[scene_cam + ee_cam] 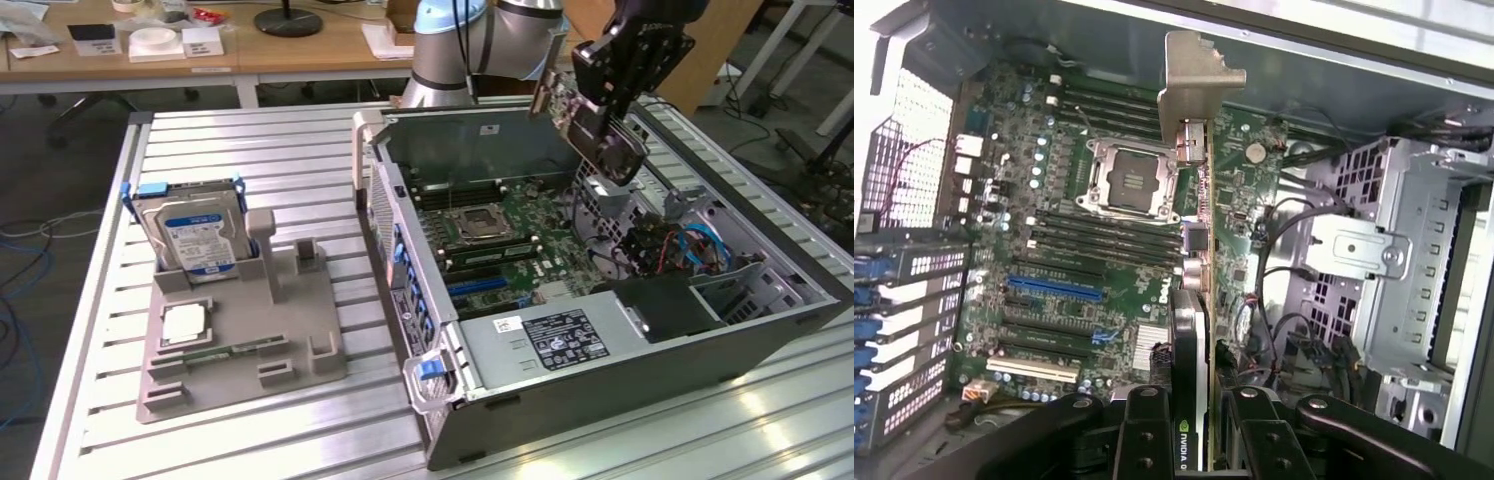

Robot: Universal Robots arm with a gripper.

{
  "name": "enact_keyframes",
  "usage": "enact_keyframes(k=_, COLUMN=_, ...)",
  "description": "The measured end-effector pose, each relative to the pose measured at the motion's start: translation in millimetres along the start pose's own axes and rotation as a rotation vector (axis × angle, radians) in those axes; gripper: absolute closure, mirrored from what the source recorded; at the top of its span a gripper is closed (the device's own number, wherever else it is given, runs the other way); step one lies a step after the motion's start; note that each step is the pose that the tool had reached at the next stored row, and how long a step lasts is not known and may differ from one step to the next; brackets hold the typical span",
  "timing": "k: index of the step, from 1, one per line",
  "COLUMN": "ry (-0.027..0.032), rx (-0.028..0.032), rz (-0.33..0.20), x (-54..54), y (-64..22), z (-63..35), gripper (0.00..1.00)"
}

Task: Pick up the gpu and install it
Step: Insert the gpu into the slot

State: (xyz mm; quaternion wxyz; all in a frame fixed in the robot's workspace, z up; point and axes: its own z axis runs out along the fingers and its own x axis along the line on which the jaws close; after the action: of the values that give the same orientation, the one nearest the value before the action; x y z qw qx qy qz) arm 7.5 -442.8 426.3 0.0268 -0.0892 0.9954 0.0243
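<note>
A slatted metal counter (267, 150) fills the exterior view. Toward that view's left, a grey tray (240, 330) lies on it. A hard drive (198, 238) with a blue-and-white label stands upright at the tray's far end. A square chip (184, 322) and a narrow memory stick (220, 350) lie flat nearer the front.

To the right of the tray is an open computer case (641, 390), lying on its side, with the motherboard (507, 230) facing up inside it.

Above the case's far right corner, the black end effector (617, 95) hangs from the arm, clamped on the gpu (601, 140). The card is in the air, tilted, and clear of the board.

In the wrist view the gpu (1192, 330) is seen edge-on between the two fingers (1144, 440) of the end effector (1194, 450). Its metal bracket points away from the camera. The motherboard (1054, 220) lies below it, and a silver drive cage (1394, 260) lies beside the board.
</note>
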Motion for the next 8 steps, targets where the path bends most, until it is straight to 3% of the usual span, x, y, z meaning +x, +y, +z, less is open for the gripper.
enact_keyframes(k=8, ry=0.0031, rx=-0.0041, rz=-0.071, x=0.0, y=0.0, z=0.0, gripper=0.73)
